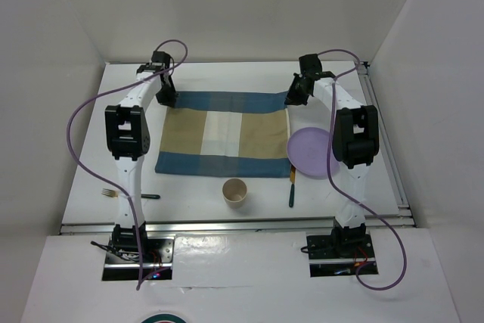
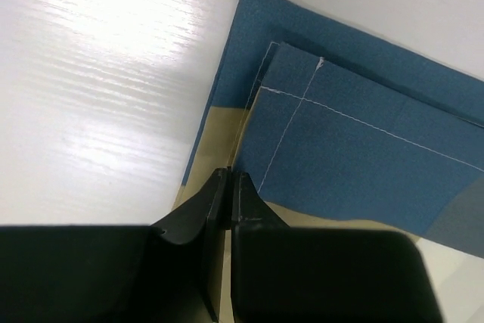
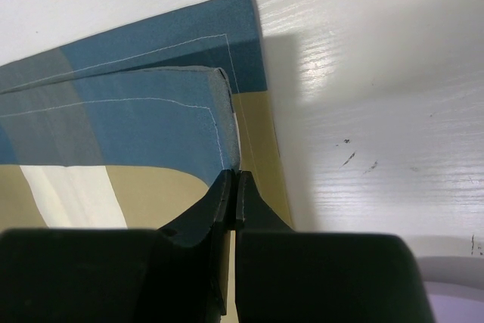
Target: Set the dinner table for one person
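Note:
The blue-and-tan checked placemat [image 1: 223, 134] lies spread on the white dinner table [image 1: 189, 198]. My left gripper [image 1: 167, 99] is at its far left corner and my right gripper [image 1: 293, 97] at its far right corner. In the left wrist view the gripper [image 2: 230, 180] is shut on the placemat [image 2: 363, 164], whose blue corner is folded up over itself. In the right wrist view the gripper [image 3: 233, 181] is likewise shut on the folded-over corner of the placemat [image 3: 144, 122].
A purple plate [image 1: 311, 152] sits right of the placemat, touching its edge. A paper cup [image 1: 235, 191] stands near the front. A knife [image 1: 292, 187] lies below the plate. A fork [image 1: 125, 194] lies by the left arm. White walls enclose the table.

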You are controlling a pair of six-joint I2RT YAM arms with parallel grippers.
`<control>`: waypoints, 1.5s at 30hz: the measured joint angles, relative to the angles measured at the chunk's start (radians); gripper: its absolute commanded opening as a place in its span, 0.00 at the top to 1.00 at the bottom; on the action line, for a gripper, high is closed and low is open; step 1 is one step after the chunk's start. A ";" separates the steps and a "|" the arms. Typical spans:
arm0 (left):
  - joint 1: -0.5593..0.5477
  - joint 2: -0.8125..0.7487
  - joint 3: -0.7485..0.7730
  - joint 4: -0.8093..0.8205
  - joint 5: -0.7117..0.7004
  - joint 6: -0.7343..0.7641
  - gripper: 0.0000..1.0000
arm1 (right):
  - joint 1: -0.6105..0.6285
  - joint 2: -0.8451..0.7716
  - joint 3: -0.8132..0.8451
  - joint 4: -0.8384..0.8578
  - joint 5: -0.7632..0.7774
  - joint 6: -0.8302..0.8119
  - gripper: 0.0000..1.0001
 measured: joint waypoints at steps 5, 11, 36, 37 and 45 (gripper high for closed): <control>-0.008 -0.066 -0.018 -0.011 -0.007 0.000 1.00 | 0.000 0.000 0.000 0.000 0.002 0.000 1.00; -0.014 -0.139 -0.031 -0.010 -0.013 0.000 1.00 | 0.000 0.000 0.000 0.000 0.002 0.000 1.00; 0.043 -0.166 -0.035 0.001 -0.034 -0.002 0.77 | 0.040 -0.021 0.104 -0.038 0.003 -0.021 1.00; 0.043 -0.163 -0.032 0.002 -0.017 -0.002 0.69 | 0.040 -0.018 0.111 -0.040 0.003 -0.022 1.00; 0.037 -0.040 0.028 -0.003 0.065 0.005 0.38 | 0.040 -0.013 0.137 -0.049 0.003 -0.023 1.00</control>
